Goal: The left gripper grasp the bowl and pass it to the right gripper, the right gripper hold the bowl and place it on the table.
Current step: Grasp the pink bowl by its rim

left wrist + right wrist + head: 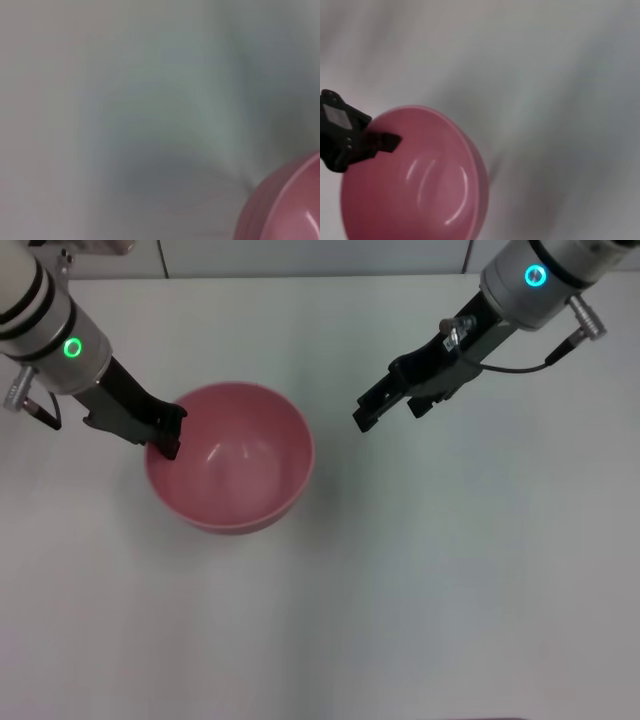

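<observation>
The left end effector (168, 435) is clamped on the bowl (232, 462) rim, while the open, empty right end effector (372, 408) awaits the handover lift

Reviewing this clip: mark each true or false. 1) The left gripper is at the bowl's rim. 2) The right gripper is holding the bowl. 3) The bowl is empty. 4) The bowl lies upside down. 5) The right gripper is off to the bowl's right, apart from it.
1) True. The left gripper sits on the near-left rim of the bowl, one finger reaching inside.
2) False. The right gripper holds nothing and does not touch the bowl.
3) True. Only its glossy pink inside shows.
4) False. Its opening faces up, above the table.
5) True. In the head view a gap of white table shows between them.
</observation>
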Motion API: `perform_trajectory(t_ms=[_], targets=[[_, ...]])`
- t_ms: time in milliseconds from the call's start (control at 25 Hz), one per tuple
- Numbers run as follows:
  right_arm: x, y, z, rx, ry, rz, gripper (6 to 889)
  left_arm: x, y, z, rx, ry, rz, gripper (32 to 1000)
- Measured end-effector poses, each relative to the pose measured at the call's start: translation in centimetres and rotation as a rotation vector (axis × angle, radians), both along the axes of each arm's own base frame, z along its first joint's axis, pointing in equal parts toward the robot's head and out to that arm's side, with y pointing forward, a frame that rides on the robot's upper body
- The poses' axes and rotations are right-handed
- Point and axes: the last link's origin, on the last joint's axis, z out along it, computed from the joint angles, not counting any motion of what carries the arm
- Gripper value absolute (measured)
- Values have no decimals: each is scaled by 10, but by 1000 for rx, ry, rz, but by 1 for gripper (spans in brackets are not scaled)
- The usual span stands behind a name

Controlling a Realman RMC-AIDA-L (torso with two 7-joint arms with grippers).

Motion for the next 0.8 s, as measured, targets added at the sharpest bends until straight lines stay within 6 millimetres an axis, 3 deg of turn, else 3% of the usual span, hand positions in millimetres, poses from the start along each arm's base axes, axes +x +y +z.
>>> perform_trajectory(t_ms=[800], targets=[[-18, 4, -3, 5, 9, 33, 850, 49, 7, -18, -54, -14, -91, 39]])
